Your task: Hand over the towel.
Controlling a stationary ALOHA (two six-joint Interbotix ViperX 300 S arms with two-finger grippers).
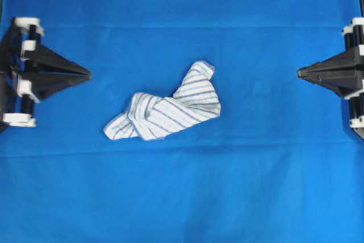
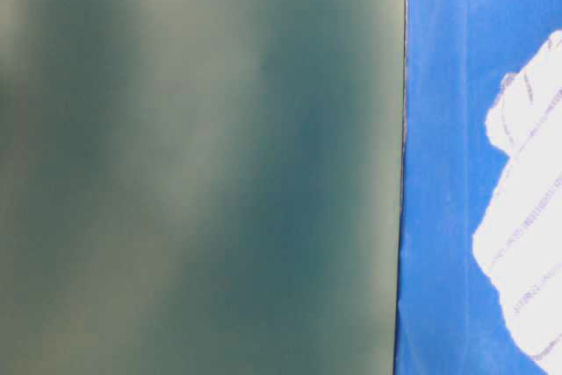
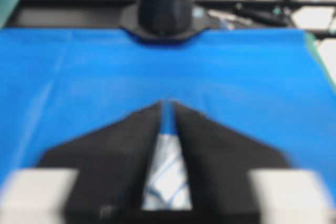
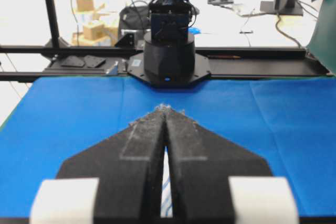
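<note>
The towel point(image 1: 165, 109), white with thin blue-grey stripes, lies crumpled in the middle of the blue sheet, and neither gripper touches it. My left gripper point(image 1: 89, 74) hovers to its left, tips pointing at it. In the left wrist view the left gripper point(image 3: 168, 102) shows a narrow gap at its tips, and the towel point(image 3: 168, 177) shows below between the fingers. My right gripper point(image 1: 299, 73) hovers to the towel's right, pointing inward. The right wrist view has the right gripper point(image 4: 165, 107) with its tips together, and a sliver of towel point(image 4: 166, 192) shows far below.
A large plain blue sheet point(image 1: 182, 197) covers the table. The table-level view is mostly filled by a blurred grey-green surface point(image 2: 193, 164), with the towel point(image 2: 531, 217) at its right edge. The opposite arm bases point(image 3: 164, 9) point(image 4: 169, 56) stand at the sheet's ends.
</note>
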